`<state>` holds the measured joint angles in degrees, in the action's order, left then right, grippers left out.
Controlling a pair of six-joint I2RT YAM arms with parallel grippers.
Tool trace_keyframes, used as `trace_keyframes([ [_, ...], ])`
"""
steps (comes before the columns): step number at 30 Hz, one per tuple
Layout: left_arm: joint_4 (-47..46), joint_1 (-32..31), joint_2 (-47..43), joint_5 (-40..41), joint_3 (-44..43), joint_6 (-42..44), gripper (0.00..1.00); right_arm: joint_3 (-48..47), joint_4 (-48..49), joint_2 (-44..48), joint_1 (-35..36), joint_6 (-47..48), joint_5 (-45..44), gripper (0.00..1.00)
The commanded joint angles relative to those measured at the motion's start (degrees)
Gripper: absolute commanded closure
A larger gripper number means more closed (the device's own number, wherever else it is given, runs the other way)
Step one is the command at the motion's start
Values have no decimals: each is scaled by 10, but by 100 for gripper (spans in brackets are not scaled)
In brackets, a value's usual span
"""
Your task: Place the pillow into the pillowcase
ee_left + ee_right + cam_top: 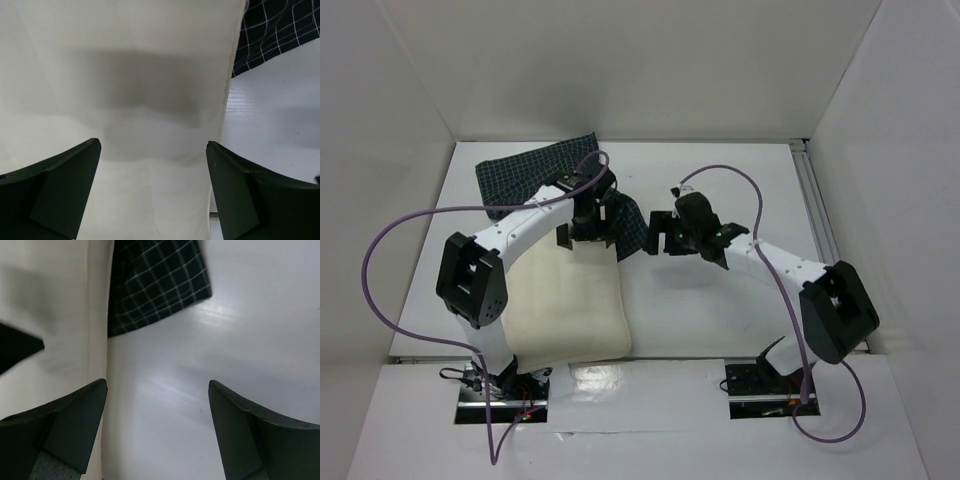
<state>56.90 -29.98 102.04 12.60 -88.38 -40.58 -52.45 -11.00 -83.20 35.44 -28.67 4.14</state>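
**Top view.** The pillow [570, 310] lies flat on the left half of the white table [720, 310], with one short end at the near edge. Almost all of its cream surface is bare and outside any cover. The pillowcase [535, 175] is the only container here. It lies crumpled at the pillow's far end, and one checked flap reaches toward the table's middle. The left arm hides where the two meet, so whether the pillow's far end sits inside the case cannot be told. The left gripper [586, 236] hangs over that meeting place. The right gripper [660, 236] hangs just right of the flap, over bare table. A purple cable [380, 250] loops from each arm.

**Left wrist view.** The left gripper [152, 145] has its jaws spread wide with nothing between them. The pillow [125, 60] fills the view below. A corner of the pillowcase [280, 30] shows at upper right, touching the pillow's seamed edge. Bare table [280, 125] lies beside it.

**Right wrist view.** The right gripper [157, 385] also has its jaws spread, and they hold nothing. They sit over the table [225, 340], just beside the pillow's long edge. The pillow [55, 305] fills the left side of the view. The pillowcase [155, 285] lies flat against that edge at the top, and its opening is not visible.
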Motion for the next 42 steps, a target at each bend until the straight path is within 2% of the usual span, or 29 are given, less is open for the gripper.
trace_keyframes([
  [1, -27, -30, 7, -13, -18, 5, 0, -69, 5, -63, -41, 47, 24, 11],
  [4, -27, -30, 51, -14, -46, 10, 0, -145, 4, -146, -61, 71, 42, 8],
  [7, -8, -30, 103, 32, -62, 0, 0, -200, 2, -202, -61, 83, 42, 6],
  [12, -15, -30, 148, 39, -62, -6, 2, -295, 11, -315, -61, 108, 53, 5],
  [13, -15, -30, 149, 45, -62, -6, 9, -309, 11, -331, -61, 108, 54, 5],
  [15, -15, -25, 156, 51, -62, -12, 33, -335, 16, -369, -61, 115, 59, 5],
  [16, -15, -18, 150, 52, -56, -12, 64, -340, 24, -380, -61, 115, 59, 5],
  [18, -15, -11, 137, 46, -56, -12, 100, -353, 29, -406, -61, 121, 68, 10],
  [19, -15, -10, 130, 46, -61, -12, 100, -360, 34, -413, -61, 121, 68, 15],
  [21, -15, -3, 93, 40, -61, -17, 100, -366, 46, -426, -61, 121, 88, 38],
  [24, -35, 11, 49, 1, -61, -17, 100, -340, 71, -410, -55, 121, 124, 80],
  [25, -36, 18, 25, -15, -61, -17, 100, -334, 77, -402, -55, 121, 124, 100],
  [28, -41, 24, -8, -30, -75, -23, 100, -285, 85, -342, -28, 121, 130, 100],
  [34, -47, 29, -84, -58, -110, -60, 100, -138, 110, -167, 50, 66, 101, 100],
  [36, -57, 16, -91, -43, -116, -76, 100, -101, 116, -129, 77, 52, 84, 100],
  [38, -58, 10, -80, -22, -122, -92, 100, -95, 121, -129, 90, 43, 75, 100],
  [40, -49, 10, -60, -22, -116, -129, 100, -104, 87, -140, 96, 43, 75, 100],
  [42, -49, -7, -54, -7, -94, -158, 100, -104, 79, -119, 117, 48, 104, 100],
])
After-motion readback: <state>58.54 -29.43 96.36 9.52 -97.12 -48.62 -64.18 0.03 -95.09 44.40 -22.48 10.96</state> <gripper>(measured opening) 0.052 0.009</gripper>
